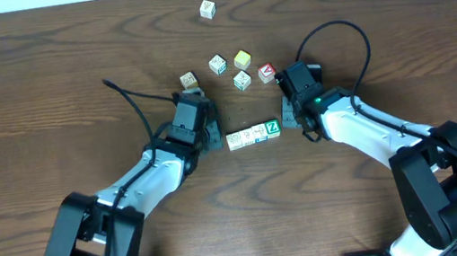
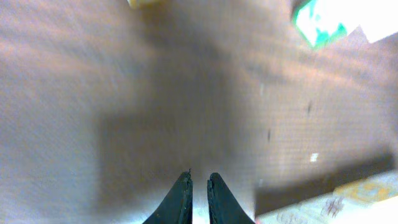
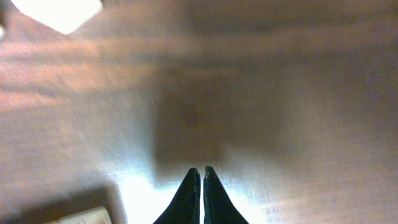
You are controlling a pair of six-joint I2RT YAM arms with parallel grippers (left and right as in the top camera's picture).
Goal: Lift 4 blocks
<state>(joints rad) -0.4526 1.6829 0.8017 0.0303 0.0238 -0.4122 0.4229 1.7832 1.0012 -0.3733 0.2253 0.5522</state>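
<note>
A short row of several cream blocks (image 1: 253,133) lies on the table, its right end cube showing a green Z (image 1: 273,127). My left gripper (image 1: 211,137) sits just off the row's left end and my right gripper (image 1: 286,112) just off its right end. In the left wrist view the left gripper (image 2: 199,178) is shut on nothing over bare wood, with a cream printed block (image 2: 348,198) at the lower right. In the right wrist view the right gripper (image 3: 202,169) is shut and empty, and a cream block corner (image 3: 81,218) shows at the lower left.
Loose cubes lie behind the row: a cream one (image 1: 189,80), another (image 1: 217,63), a yellow-faced cube (image 1: 242,59), a green-printed one (image 1: 242,80), a red-faced cube (image 1: 266,72), and one far back (image 1: 207,8). A black cable (image 1: 129,97) trails from the left arm.
</note>
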